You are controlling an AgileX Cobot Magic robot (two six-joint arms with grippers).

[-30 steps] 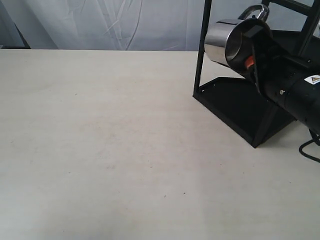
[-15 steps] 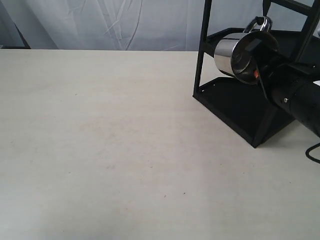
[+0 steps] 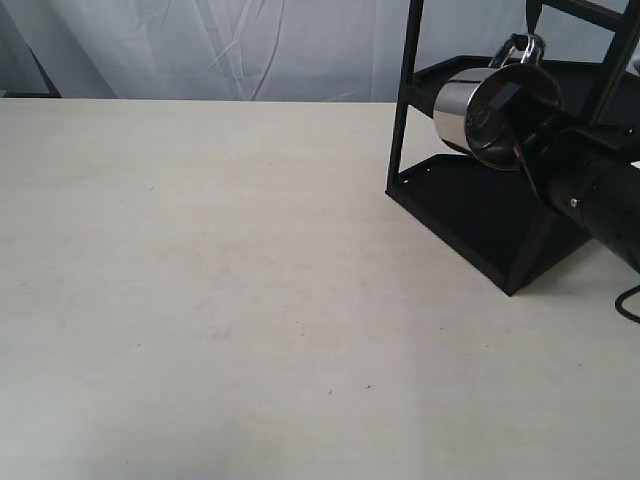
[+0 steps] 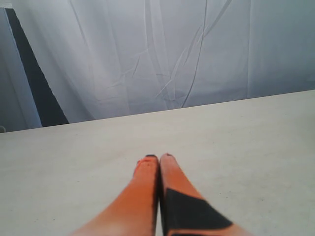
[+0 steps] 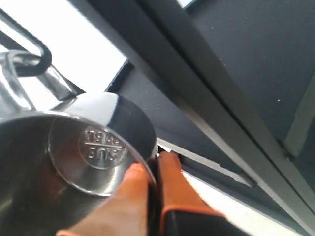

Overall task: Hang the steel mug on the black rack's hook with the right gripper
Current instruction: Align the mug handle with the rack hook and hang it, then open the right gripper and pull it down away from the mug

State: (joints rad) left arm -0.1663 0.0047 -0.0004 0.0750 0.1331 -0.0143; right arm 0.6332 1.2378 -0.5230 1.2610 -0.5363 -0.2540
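The steel mug (image 3: 462,110) hangs tilted in the air at the black rack (image 3: 470,215), its mouth toward my arm and its looped handle (image 3: 518,47) on top, close under the rack's upper bars. My right gripper (image 3: 517,112) is shut on the mug's wall. In the right wrist view one orange finger lies inside the mug (image 5: 93,152) and one outside, gripper (image 5: 155,164). A black curved hook (image 5: 40,49) crosses the handle (image 5: 17,66); I cannot tell if it passes through the loop. My left gripper (image 4: 158,158) is shut with nothing in it, high over the table.
The rack's upright post (image 3: 404,100) stands just left of the mug, with slanted shelves (image 5: 231,69) behind and below it. The pale table (image 3: 200,280) spreads to the left. A white curtain (image 3: 250,45) hangs behind.
My right gripper has carried the mug a little to the right and down. The left gripper has not visibly moved.
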